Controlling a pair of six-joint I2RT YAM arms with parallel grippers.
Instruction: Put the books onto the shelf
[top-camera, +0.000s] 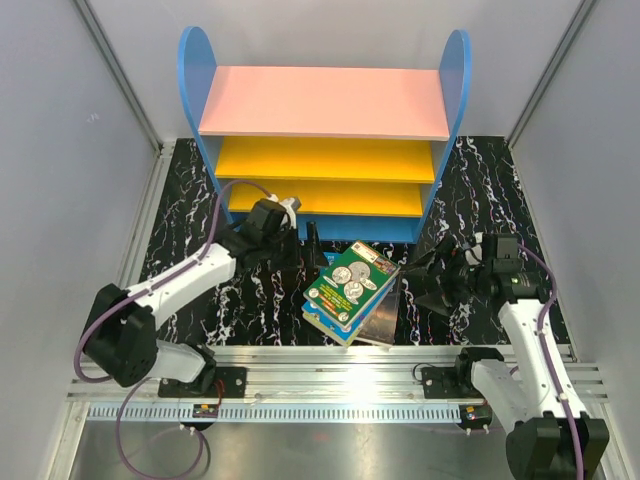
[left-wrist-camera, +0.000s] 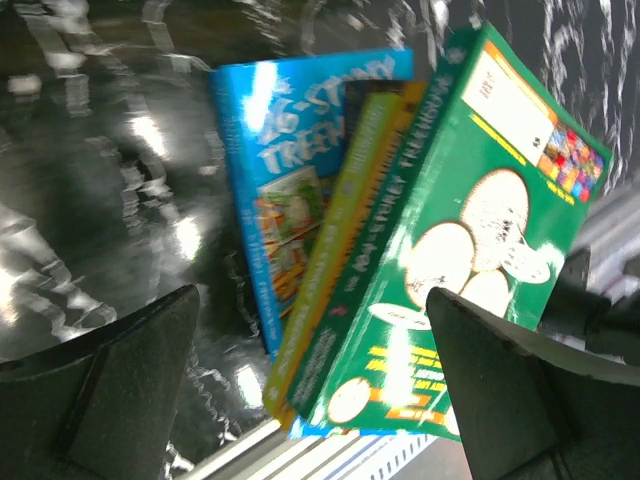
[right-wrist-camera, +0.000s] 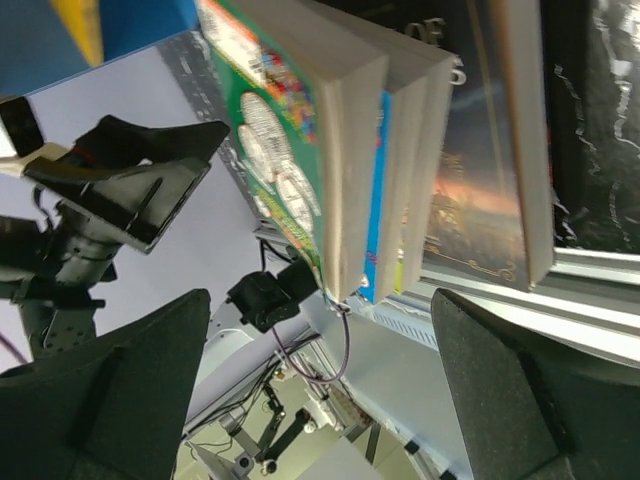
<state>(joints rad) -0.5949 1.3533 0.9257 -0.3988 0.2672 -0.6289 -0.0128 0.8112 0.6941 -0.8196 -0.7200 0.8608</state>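
Spread wide, the left hand and right hand flank the fanned books; an uneven squeeze could slide the glossy covers apart, short of the shelf

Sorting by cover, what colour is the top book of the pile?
The top book is green with white coins; left wrist view.

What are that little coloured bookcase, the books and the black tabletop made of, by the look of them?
Bookcase: flat boards, likely painted wood or plastic; even matte colour, no glare. Books: paper with glossy covers; pale page edges, light glare on the top cover. Tabletop: shiny, white-veined black; real marble or a printed sheet, cannot tell.
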